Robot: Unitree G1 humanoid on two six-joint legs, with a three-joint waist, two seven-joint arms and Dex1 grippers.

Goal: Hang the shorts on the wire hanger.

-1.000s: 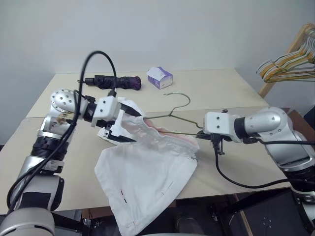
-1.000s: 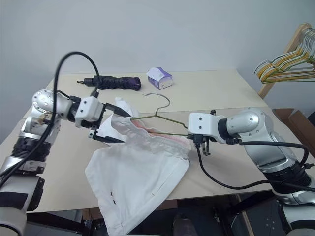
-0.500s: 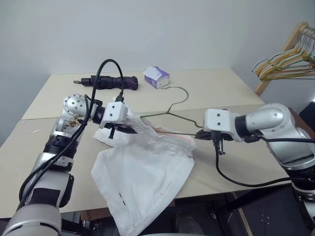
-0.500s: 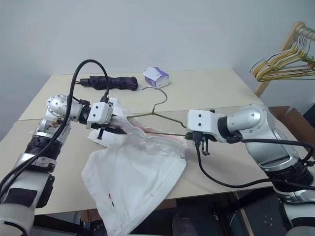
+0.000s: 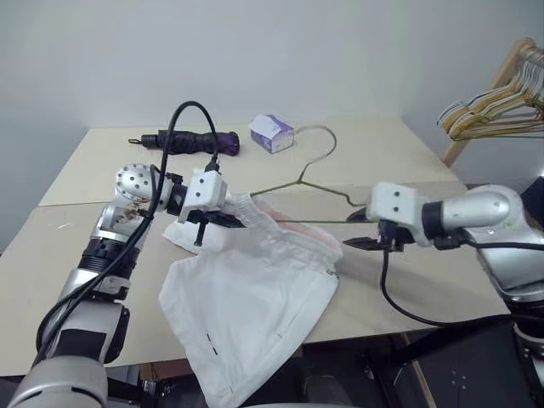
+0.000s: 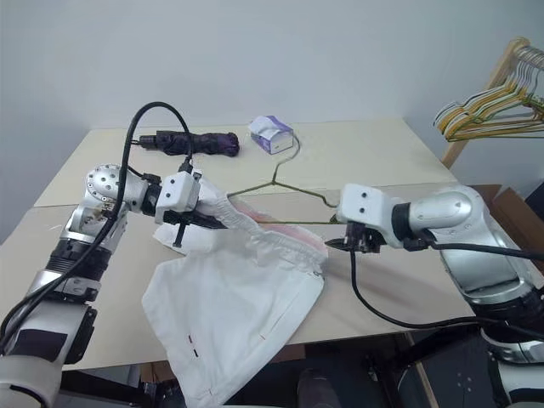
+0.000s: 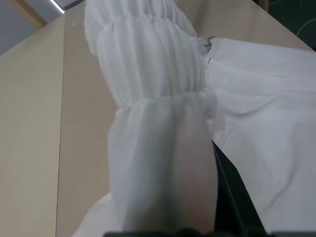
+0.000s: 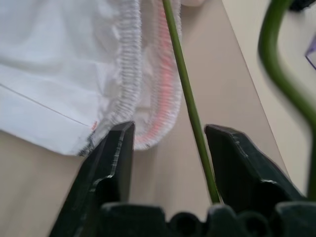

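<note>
The white shorts (image 5: 255, 297) lie on the table's near part, one leg hanging over the front edge. My left gripper (image 5: 226, 221) is shut on the left end of their gathered waistband (image 7: 148, 64), lifting it. The thin wire hanger (image 5: 293, 183) lies with its hook toward the tissue box and its lower bar running through the pink-lined waistband. My right gripper (image 5: 354, 243) stands open at the waistband's right end. The hanger wire (image 8: 185, 94) passes loosely between its fingers (image 8: 111, 163).
A dark folded umbrella (image 5: 183, 141) and a purple-and-white tissue box (image 5: 274, 133) lie at the back of the table (image 5: 408, 153). A bunch of yellow and green hangers (image 5: 493, 110) hangs on a wooden rack at the far right.
My left gripper closed on the waistband. My right gripper opened and let go of the hanger wire. The hanger's hook swung farther back on the table.
</note>
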